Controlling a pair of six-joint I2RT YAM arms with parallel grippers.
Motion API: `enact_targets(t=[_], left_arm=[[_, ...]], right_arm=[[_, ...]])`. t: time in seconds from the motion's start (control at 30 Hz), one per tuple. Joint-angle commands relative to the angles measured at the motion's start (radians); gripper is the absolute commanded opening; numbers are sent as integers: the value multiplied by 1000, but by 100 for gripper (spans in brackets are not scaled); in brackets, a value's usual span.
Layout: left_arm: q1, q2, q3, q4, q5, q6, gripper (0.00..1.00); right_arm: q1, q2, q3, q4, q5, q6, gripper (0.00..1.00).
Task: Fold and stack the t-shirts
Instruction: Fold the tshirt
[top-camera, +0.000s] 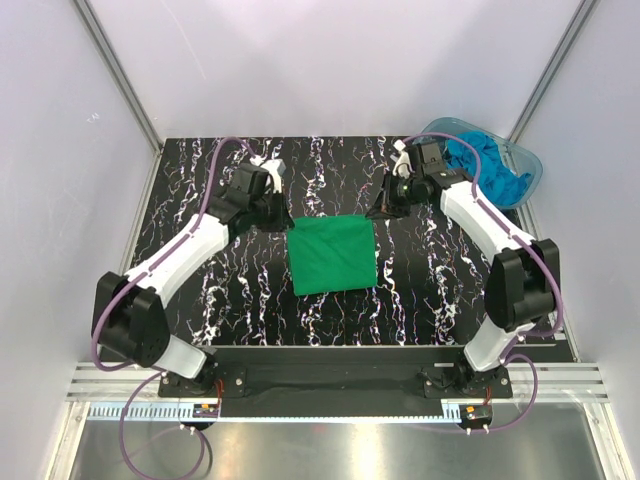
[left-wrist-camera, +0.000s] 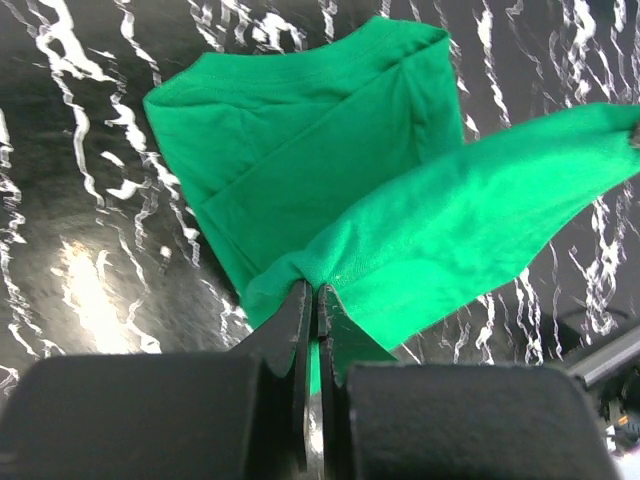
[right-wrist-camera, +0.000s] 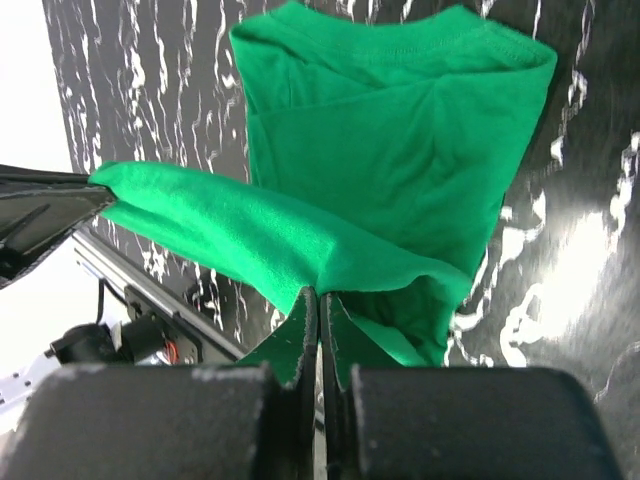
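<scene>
Green t-shirt (top-camera: 333, 255) folded, middle of worktop (top-camera: 430, 290). Left fingers (left-wrist-camera: 296, 335) and right fingers (right-wrist-camera: 298, 335) each pinch a far corner, edge lifted. Risk: uneven pull skews fold; thin pinch slips.

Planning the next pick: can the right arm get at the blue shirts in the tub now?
Not yet, likely. The right fingers are shut on the green shirt. The tub sits close by, open-topped, nothing over the blue shirts, so the way looks free after release.

Marbled table (top-camera: 250, 300), green t-shirt (top-camera: 332, 255) atop
</scene>
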Motion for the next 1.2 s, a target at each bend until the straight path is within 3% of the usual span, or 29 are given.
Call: enact_targets(t=[0.0,0.17,0.2,0.23,0.27,0.3,0.37,0.4,0.47,0.53,0.67,0.77,0.83,0.9,0.97,1.0,1.17], left_arm=[[41,69,58,65,-18,26,3],[79,271,176,160,-41,101,7],[89,390,281,142,-66,121,15],[101,454,343,111,-58,125,16],[116,523,406,50,-39,133,11],[135,561,447,48,-58,118,12],[147,553,426,120,-103,101,29],[156,556,446,102,-109,90,53],[155,539,469,90,-139,107,76],[155,488,466,74,-185,104,78],[150,349,376,92,-111,105,74],[144,266,295,148,30,78,62],[141,244,207,197,180,24,54],[136,249,152,281,238,-41,46],[133,266,91,367,308,-97,39],[133,290,81,381,314,-143,32],[139,405,96,395,285,-187,23]], right_arm=[[-4,91,75,46,-14,2,0],[-7,288,161,155,16,-4,1],[-16,321,174,179,10,-4,3],[-21,392,196,196,15,-7,8],[-25,429,268,186,22,-33,20],[-38,460,308,170,22,-44,23],[-48,500,394,164,44,-55,24],[-64,502,423,161,67,-46,32],[-71,516,526,103,79,-40,50],[-70,522,592,1,116,-55,52],[-65,470,599,-109,177,-76,58],[-56,407,489,-78,83,-93,54],[-47,376,426,-14,9,-92,46],[-38,372,359,24,-65,-60,35],[-35,365,300,104,-105,3,12],[-35,367,284,133,-131,26,6],[-35,440,279,183,-160,85,2]])
